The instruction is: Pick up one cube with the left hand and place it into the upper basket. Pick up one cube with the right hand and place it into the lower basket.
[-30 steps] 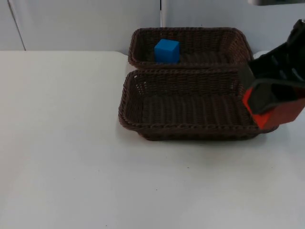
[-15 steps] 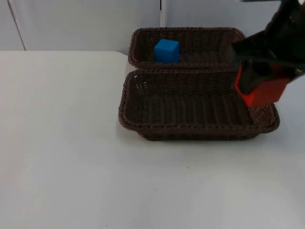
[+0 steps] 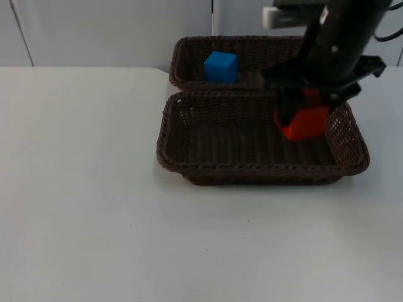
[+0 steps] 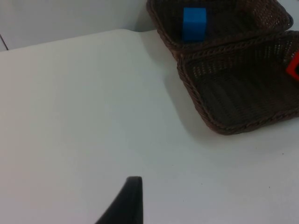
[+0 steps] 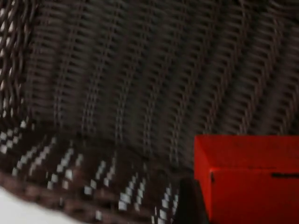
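My right gripper (image 3: 302,107) is shut on a red cube (image 3: 305,123) and holds it over the right part of the lower brown wicker basket (image 3: 252,173). In the right wrist view the red cube (image 5: 247,177) hangs close above the basket's woven floor (image 5: 117,93). A blue cube (image 3: 220,67) lies in the left part of the upper basket (image 3: 181,63). The left wrist view takes in the blue cube (image 4: 194,23), both baskets and an edge of the red cube (image 4: 294,68). My left gripper (image 4: 127,199) waits over the bare table, well to the left of the baskets.
The two baskets stand side by side, their long rims touching, at the back of the white table (image 3: 94,189). The grey partition wall (image 3: 94,31) rises right behind the upper basket.
My right arm has carried the red cube from beyond the lower basket's right end leftward to over the basket's inside. The blue cube and the baskets have stayed put.
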`<state>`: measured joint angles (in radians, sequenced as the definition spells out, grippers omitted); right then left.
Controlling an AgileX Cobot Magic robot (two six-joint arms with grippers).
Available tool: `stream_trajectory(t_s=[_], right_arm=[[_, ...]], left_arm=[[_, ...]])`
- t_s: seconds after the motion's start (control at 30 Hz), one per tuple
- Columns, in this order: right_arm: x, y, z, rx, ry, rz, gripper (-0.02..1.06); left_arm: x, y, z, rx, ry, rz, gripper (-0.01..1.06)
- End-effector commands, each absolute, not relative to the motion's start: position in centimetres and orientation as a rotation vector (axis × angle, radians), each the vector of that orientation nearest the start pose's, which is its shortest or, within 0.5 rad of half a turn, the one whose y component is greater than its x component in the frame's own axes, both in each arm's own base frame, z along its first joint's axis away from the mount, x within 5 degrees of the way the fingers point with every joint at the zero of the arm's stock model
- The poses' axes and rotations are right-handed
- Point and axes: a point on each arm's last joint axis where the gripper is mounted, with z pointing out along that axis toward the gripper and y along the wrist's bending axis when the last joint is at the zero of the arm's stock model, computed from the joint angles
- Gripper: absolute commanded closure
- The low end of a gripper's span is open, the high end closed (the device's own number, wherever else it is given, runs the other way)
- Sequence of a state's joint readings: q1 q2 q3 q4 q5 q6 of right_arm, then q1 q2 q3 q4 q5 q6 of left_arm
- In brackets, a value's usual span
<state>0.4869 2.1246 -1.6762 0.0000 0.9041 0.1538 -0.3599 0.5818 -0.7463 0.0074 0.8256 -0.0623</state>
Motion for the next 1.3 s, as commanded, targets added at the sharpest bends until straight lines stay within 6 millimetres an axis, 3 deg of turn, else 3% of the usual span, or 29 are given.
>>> stream_trajectory(t_s=[0.0,0.33,0.4,0.47,0.5,0.63,0.67,0.8,1.27], right_arm=[[40.9,21.5,18.3,-0.483,2.798,0.138,1.05],[43.0,22.6,15.5,-0.469,2.716,0.172,1.04],[43.0,22.6,15.0,-0.47,2.719,0.17,1.0],[43.1,22.6,14.5,-0.471,2.724,0.168,0.89],[43.1,22.6,14.5,-0.471,2.724,0.168,0.89],[43.2,22.6,14.2,-0.476,2.722,0.16,0.54],[43.2,22.6,14.2,-0.476,2.722,0.16,0.54],[43.2,22.6,14.2,-0.481,2.72,0.154,0.33],[43.0,22.4,14.7,-0.494,2.756,0.127,0.31]], left_arm=[[9.3,-3.4,34.5,0.316,2.116,-0.235,0.04],[9.3,-3.4,34.5,0.317,2.116,-0.231,0.04],[9.3,-3.4,34.5,0.317,2.116,-0.231,0.04],[9.3,-3.4,34.5,0.317,2.116,-0.231,0.04],[9.3,-3.4,34.5,0.317,2.116,-0.231,0.04],[9.3,-3.4,34.5,0.317,2.116,-0.231,0.04],[9.3,-3.4,34.5,0.317,2.116,-0.231,0.04],[9.3,-3.4,34.5,0.317,2.116,-0.231,0.04],[9.3,-3.3,34.5,0.318,2.115,-0.226,0.04]])
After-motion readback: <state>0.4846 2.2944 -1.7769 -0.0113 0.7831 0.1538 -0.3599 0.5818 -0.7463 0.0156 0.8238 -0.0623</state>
